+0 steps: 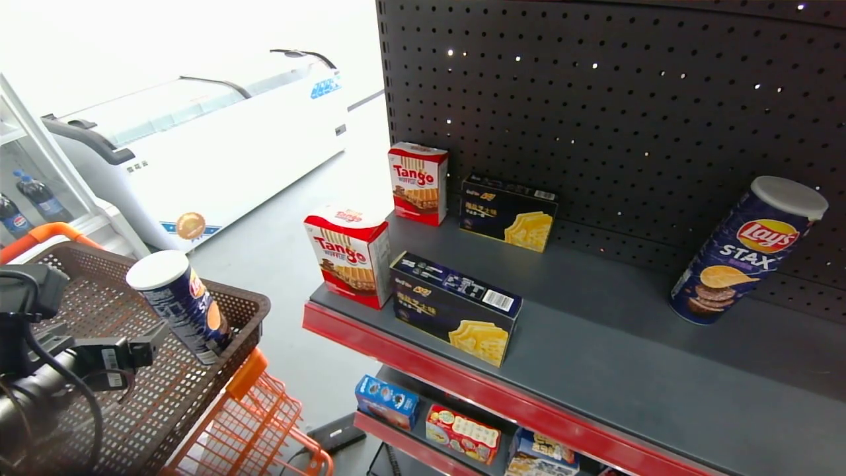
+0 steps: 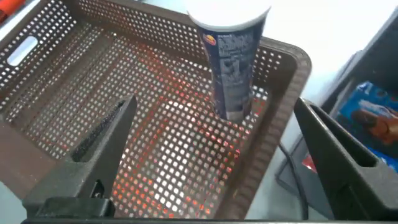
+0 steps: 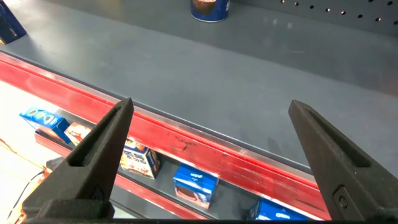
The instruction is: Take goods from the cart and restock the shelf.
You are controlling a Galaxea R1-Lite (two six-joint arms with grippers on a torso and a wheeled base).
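A dark blue chip can point(image 1: 182, 304) with a white lid stands upright in the far corner of the brown mesh cart basket point(image 1: 165, 396). My left gripper point(image 1: 147, 344) hangs open over the basket point(image 2: 93, 93), a short way back from the can point(image 2: 233, 62), with nothing between its fingers. My right gripper point(image 3: 211, 104) is open and empty above the red front edge of the grey shelf point(image 3: 249, 68). On that shelf point(image 1: 595, 344) a matching chip can point(image 1: 743, 251) stands in front of the pegboard at the right.
Two red wafer boxes point(image 1: 347, 261) point(image 1: 418, 182) and two dark cracker boxes point(image 1: 456, 307) point(image 1: 507, 213) stand on the shelf's left half. Bare shelf lies between them and the can. Small boxes point(image 1: 386, 400) fill the lower shelf. A white freezer point(image 1: 198, 145) stands behind the orange cart point(image 1: 258, 410).
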